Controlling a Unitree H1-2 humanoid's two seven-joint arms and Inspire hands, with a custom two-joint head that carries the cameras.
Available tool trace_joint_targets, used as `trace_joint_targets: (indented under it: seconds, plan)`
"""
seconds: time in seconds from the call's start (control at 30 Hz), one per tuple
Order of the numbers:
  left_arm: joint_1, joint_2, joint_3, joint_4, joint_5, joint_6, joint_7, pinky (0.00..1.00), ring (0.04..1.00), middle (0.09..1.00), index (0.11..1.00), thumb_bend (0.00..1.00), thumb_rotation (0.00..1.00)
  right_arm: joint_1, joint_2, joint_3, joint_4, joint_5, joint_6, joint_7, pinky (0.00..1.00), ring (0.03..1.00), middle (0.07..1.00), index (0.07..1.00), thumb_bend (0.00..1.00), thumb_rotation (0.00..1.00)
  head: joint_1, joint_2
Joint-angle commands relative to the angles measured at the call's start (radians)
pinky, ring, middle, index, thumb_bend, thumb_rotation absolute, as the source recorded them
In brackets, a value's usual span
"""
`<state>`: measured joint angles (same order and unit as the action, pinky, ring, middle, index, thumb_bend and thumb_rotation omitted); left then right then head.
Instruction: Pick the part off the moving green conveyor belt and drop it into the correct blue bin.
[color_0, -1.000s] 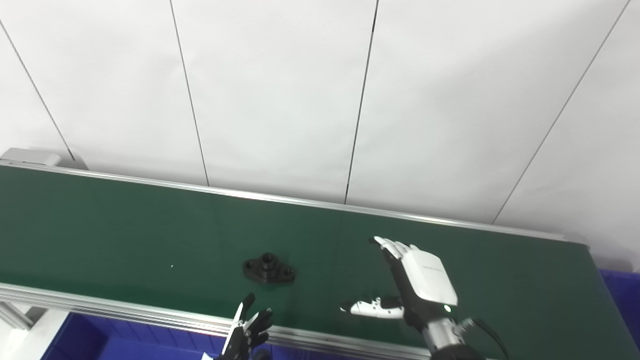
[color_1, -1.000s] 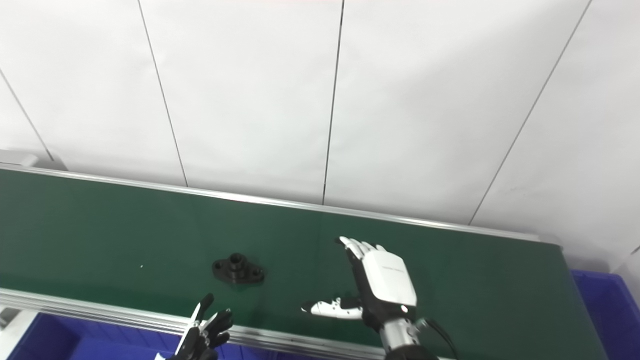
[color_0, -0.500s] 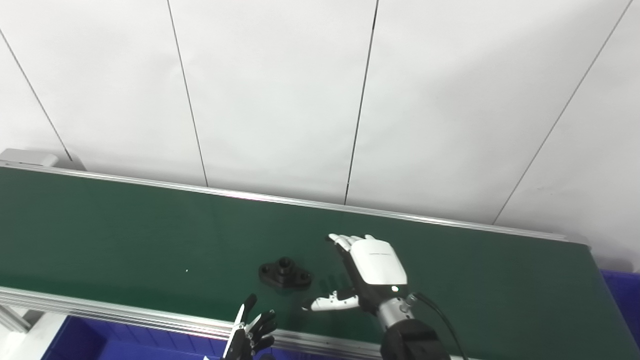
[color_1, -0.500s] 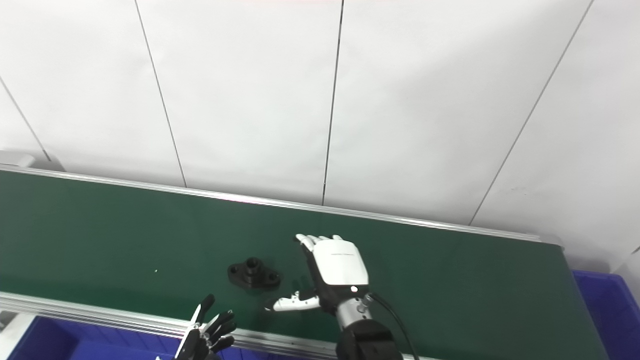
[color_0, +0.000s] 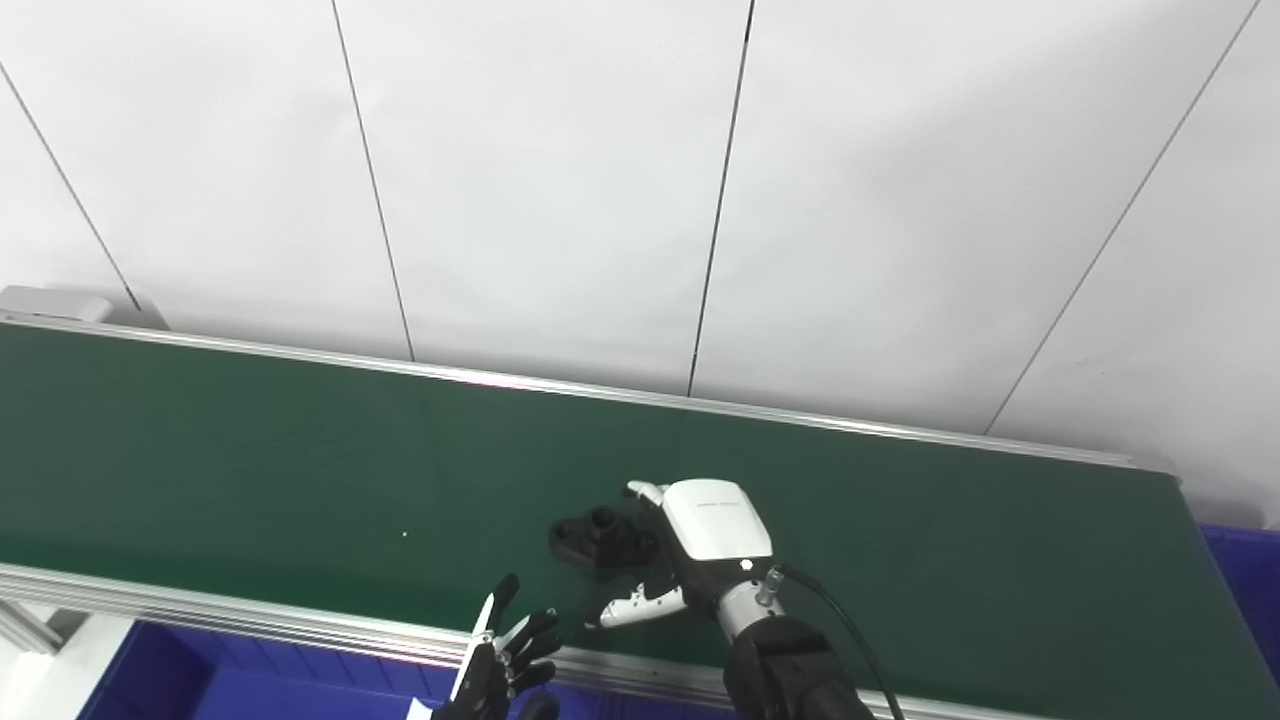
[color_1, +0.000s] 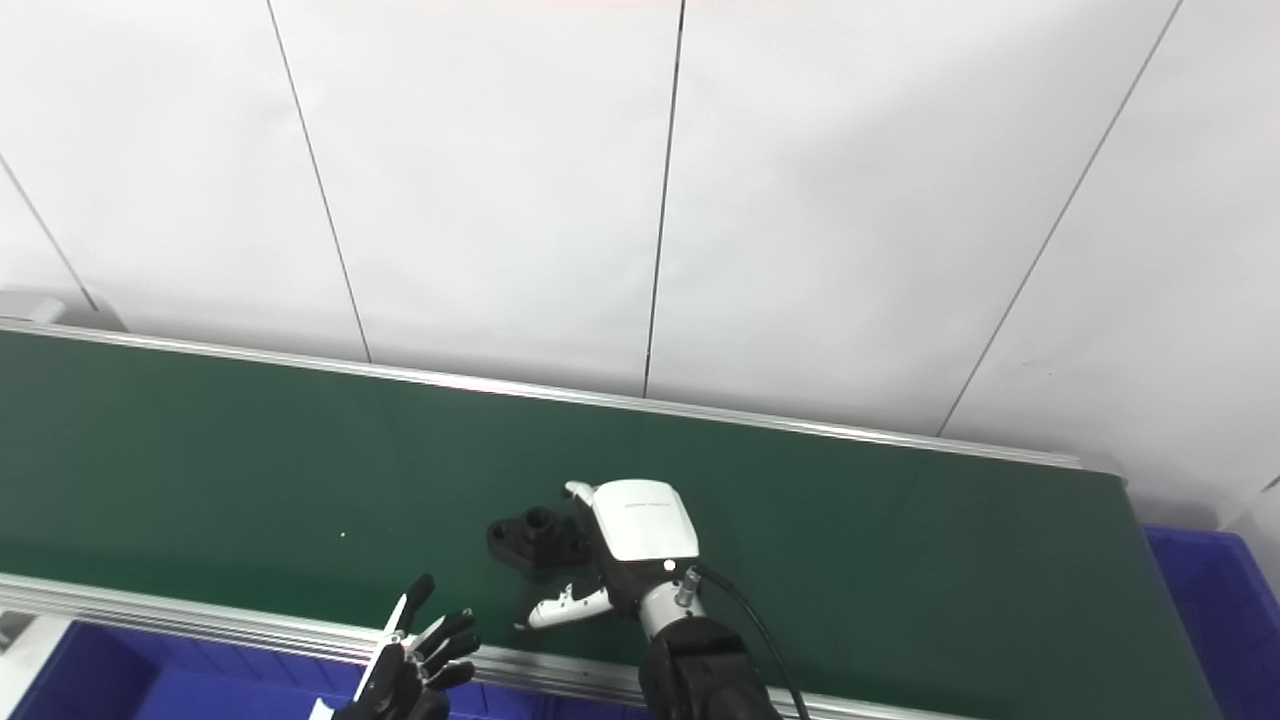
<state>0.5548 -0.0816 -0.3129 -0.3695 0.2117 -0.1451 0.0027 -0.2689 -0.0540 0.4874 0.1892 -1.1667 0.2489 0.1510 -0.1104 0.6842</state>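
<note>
A black flanged part (color_0: 592, 532) with a raised centre hub lies on the green conveyor belt (color_0: 250, 470), near its front edge. My right hand (color_0: 700, 540) is on the belt right against the part's right end, fingers curling around it and thumb (color_0: 635, 605) spread toward the front; it is open, not closed on the part. My left hand (color_0: 505, 665) is open with fingers spread, low at the front rail, in front of the part. The part also shows in the right eye view (color_1: 530, 535).
A blue bin (color_0: 200, 685) sits below the belt's front rail (color_0: 250, 625) at the bottom left. Another blue bin (color_1: 1215, 610) stands past the belt's right end. A white panelled wall rises behind the belt.
The part has travelled right along the belt. My right hand has moved left to meet it and its fingers now curl over its right end. My left hand has stayed at the front rail.
</note>
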Motion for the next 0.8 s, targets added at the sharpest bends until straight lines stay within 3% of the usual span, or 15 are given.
trace_joint_targets:
  seconds: [0.0,0.27,0.33,0.4,0.43,0.5,0.57,0.77]
  plan:
    - [0.014,-0.032,-0.026,-0.035,0.011,-0.011,0.014,0.78,0.825,0.863,0.978,0.52,0.82,-0.047,0.001,0.006,0.005,-0.003,0.019,-0.017,0.75,0.786,0.818,0.852,0.98,0.6,0.006,-0.001]
    - [0.022,-0.036,-0.035,-0.045,0.015,-0.002,0.011,0.77,0.823,0.864,0.98,0.5,0.81,-0.057,0.005,0.009,0.07,0.026,0.044,-0.05,0.56,0.658,0.753,0.83,0.93,0.57,0.019,0.007]
    - [0.022,-0.037,-0.036,-0.047,0.015,-0.001,0.011,0.77,0.823,0.863,0.979,0.51,0.81,-0.058,0.01,0.008,0.083,0.051,0.02,-0.093,0.43,0.512,0.656,0.802,0.88,0.5,0.02,0.009]
    - [0.024,-0.038,-0.038,-0.048,0.015,-0.003,0.012,0.77,0.821,0.86,0.979,0.51,0.8,-0.059,0.012,0.008,0.1,0.082,-0.008,-0.137,0.26,0.334,0.478,0.748,0.75,0.34,0.02,0.01]
    - [0.024,-0.038,-0.039,-0.049,0.014,-0.004,0.011,0.77,0.821,0.86,0.979,0.51,0.8,-0.061,0.012,0.011,0.108,0.094,-0.014,-0.151,0.23,0.302,0.446,0.736,0.73,0.31,0.021,0.012]
    - [0.025,-0.039,-0.04,-0.05,0.01,-0.004,0.01,0.77,0.82,0.86,0.98,0.5,0.8,-0.066,0.009,0.023,0.117,0.107,-0.011,-0.163,0.16,0.221,0.332,0.545,0.55,0.17,0.021,0.013]
    - [0.025,-0.039,-0.041,-0.05,0.007,-0.003,0.009,0.77,0.821,0.86,0.982,0.5,0.79,-0.07,0.006,0.034,0.12,0.114,0.002,-0.163,0.13,0.194,0.291,0.498,0.51,0.13,0.02,0.015]
    - [0.022,-0.038,-0.044,-0.052,0.012,-0.002,0.008,0.77,0.812,0.856,0.977,0.51,0.79,-0.064,-0.005,0.055,0.127,0.111,0.04,-0.179,0.11,0.167,0.261,0.489,0.51,0.12,0.02,0.016]
